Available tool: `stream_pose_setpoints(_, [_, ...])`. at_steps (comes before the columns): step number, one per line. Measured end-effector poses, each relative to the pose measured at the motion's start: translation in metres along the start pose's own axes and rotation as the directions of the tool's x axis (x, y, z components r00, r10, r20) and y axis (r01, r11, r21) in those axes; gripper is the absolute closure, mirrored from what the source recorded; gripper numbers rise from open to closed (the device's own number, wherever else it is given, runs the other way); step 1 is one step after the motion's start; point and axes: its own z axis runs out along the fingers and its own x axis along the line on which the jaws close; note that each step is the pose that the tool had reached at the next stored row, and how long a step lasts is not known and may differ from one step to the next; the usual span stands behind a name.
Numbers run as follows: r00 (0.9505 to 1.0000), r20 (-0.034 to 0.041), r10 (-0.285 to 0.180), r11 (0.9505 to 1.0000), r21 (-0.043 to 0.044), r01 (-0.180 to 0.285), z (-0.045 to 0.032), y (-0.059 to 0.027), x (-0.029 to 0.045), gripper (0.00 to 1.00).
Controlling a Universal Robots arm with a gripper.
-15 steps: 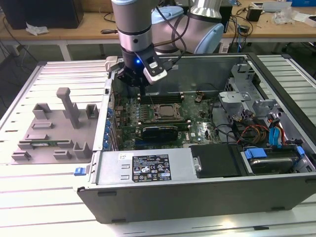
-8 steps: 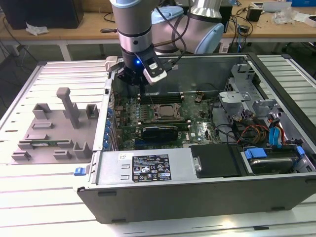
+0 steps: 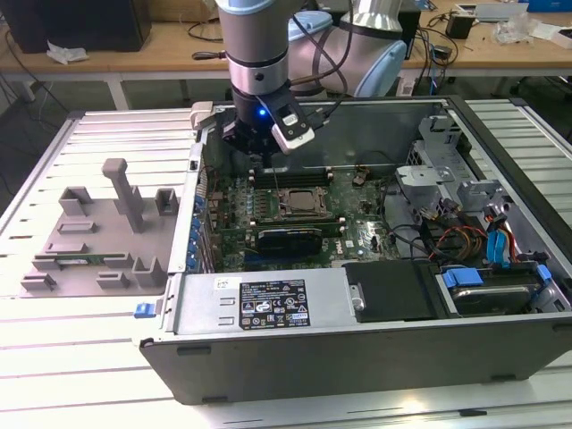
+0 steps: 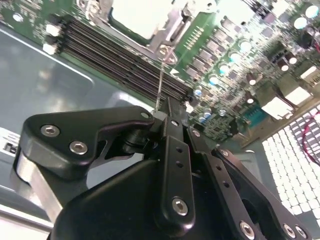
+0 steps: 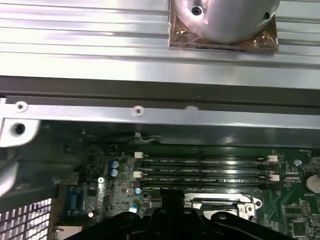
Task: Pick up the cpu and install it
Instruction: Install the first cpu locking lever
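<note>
- Inside the open computer case (image 3: 268,308), the cpu (image 3: 299,202) is sitting in its socket frame (image 3: 315,213) on the green motherboard (image 3: 357,234), its pale top showing in the second wrist view (image 4: 142,15).
- Just above and behind that socket, the end effector (image 3: 259,154) is hanging over the black memory slots (image 3: 295,174), apart from the chip.
- Its dark fingers (image 4: 172,150) are lying pressed together in the second wrist view, gripping nothing.
- On the exterior view's left, a gray fixture (image 3: 98,232) is resting on the slatted desk (image 3: 71,357).
</note>
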Motion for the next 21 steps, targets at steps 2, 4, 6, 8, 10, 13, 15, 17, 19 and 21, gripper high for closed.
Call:
stream_pose_setpoints(2, [1.0000, -0.0023, 0.001, 1.0000, -0.0001, -0.001, 0.0002, -0.0006, -0.0064, 0.89])
stream_pose_setpoints(4, [1.0000, -0.0055, 0.002, 1.0000, -0.0002, -0.002, 0.0003, -0.0015, -0.0143, 0.89])
stream_pose_setpoints(6, [0.9999, -0.0104, 0.003, 1.0000, -0.0002, -0.003, 0.0004, -0.0025, -0.0227, 0.89])
stream_pose_setpoints(8, [0.9999, -0.0104, 0.003, 1.0000, -0.0002, -0.003, 0.0005, -0.0024, -0.0229, 0.89])
stream_pose_setpoints(10, [0.9999, -0.0105, 0.003, 1.0000, -0.0003, -0.003, 0.0006, -0.0024, -0.0229, 0.89])
stream_pose_setpoints(13, [0.9999, -0.0098, 0.003, 1.0000, -0.0003, -0.003, 0.0021, -0.0028, -0.0229, 0.89])
stream_pose_setpoints(15, [1.0000, -0.0088, 0.003, 1.0000, -0.0002, -0.003, 0.0034, -0.0032, -0.0228, 0.89])
stream_pose_setpoints(17, [1.0000, -0.0038, 0.002, 1.0000, -0.0001, -0.002, 0.0056, -0.0037, -0.0227, 0.89])
stream_pose_setpoints(19, [1.0000, 0.0059, -0.001, 1.0000, 0.0004, 0.001, 0.0075, -0.0041, -0.0226, 0.89])
stream_pose_setpoints(21, [0.9999, 0.0156, -0.003, 1.0000, 0.0010, 0.003, 0.0085, -0.0044, -0.0226, 0.89])
